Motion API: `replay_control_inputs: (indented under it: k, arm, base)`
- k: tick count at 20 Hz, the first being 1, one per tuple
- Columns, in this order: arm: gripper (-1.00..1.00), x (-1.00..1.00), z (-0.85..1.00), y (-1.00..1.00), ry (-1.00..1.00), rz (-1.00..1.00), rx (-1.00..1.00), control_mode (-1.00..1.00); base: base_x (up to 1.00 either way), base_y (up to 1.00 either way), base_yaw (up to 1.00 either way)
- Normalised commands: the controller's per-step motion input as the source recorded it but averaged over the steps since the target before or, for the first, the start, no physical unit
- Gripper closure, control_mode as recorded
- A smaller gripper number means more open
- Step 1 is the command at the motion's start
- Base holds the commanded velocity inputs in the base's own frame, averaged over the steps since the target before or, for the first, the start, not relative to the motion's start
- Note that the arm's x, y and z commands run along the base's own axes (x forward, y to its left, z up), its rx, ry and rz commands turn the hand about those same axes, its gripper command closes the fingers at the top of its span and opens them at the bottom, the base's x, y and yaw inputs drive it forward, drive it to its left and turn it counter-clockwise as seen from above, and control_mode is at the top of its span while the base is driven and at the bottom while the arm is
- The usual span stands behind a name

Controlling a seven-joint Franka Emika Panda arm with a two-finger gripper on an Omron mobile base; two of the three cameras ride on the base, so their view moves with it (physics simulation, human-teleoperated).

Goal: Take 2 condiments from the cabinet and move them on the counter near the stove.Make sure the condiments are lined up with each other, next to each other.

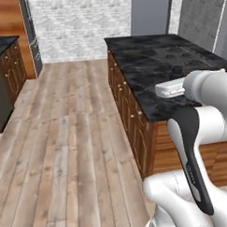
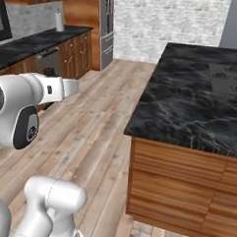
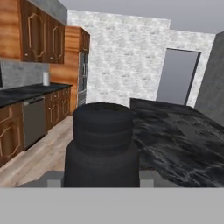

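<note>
Left of the jaws: tall reddish-brown wooden wall cabinet with arched panel doors (image 3: 41, 37), well apart from them, across the plank floor.
Between the jaws: dark, ribbed, cylindrical condiment bottle (image 3: 103, 140), upright and so close to the hand camera that it hides the fingertips.
Jaws: drawn in; by my reading clamped on the bottle's wider lower body.
Handling: probably light and stiff. The ribs should help grip, but the smooth lower wall may slip. Best held on the broad lower body and kept upright.
Right of the jaws: black marble table with thin white veins (image 3: 183, 140), near and below the bottle.
Further right: flat dark grey gas stove (image 2: 231, 79), set in the table's far end. The bottle is not yet down beside it.
</note>
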Motion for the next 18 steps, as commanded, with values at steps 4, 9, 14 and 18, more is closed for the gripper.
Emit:
replay_control_inputs:
  k: [4, 9, 14, 18]
  arm:
    - [1.00, 0.00, 0.00, 0.00, 0.00, 0.00, 0.00, 1.00]
    - [1.00, 0.00, 0.00, 0.00, 0.00, 0.00, 0.00, 1.00]
    - [1.00, 0.00, 0.00, 0.00, 0.00, 0.00, 0.00, 1.00]
    - [1.00, 0.00, 0.00, 0.00, 0.00, 0.00, 0.00, 1.00]
  base:
    - [0.28, -1.00, 0.00]
    - [0.06, -1.00, -0.02]
    - [0.00, -1.00, -0.07]
    - [0.07, -1.00, -0.05]
